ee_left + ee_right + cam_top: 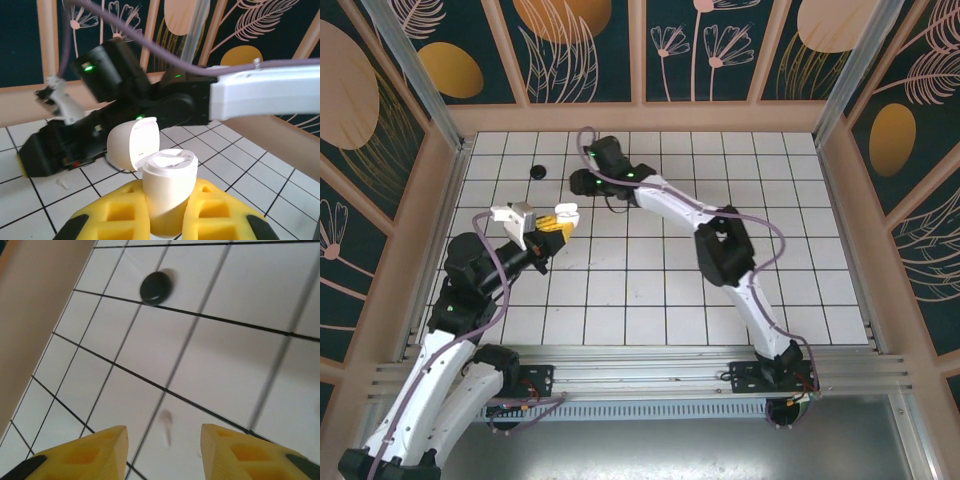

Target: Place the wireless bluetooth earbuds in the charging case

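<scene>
1. Top external: The left gripper (560,222) sits over the left-middle of the white tiled table (800,280), pinching the white charging case (566,210). The right arm (720,245) reaches from the near right across to the far left. The right gripper (582,183) hangs just beyond the case, low over the tiles, and its jaw spacing cannot be told from this angle. A black round puck (536,172) lies on the tiles farther left, apart from both grippers.

2. Left wrist: The yellow left fingers (220,215) press on either side of the case's body, which stands tilted between them. Its hinged lid (134,142) is swung open on the far side. Beyond it, the right gripper's black body hangs low over the tiles. A small pale piece (62,183) lies on the tile near it, too small to identify.

3. Right wrist: The yellow right fingers (100,450) stand spread with nothing between them. On the tile below the gap lies a small pale streak (165,422), too blurred to identify. The puck rests well beyond it, touching a grout line near the table's wooden edge (35,315).
</scene>
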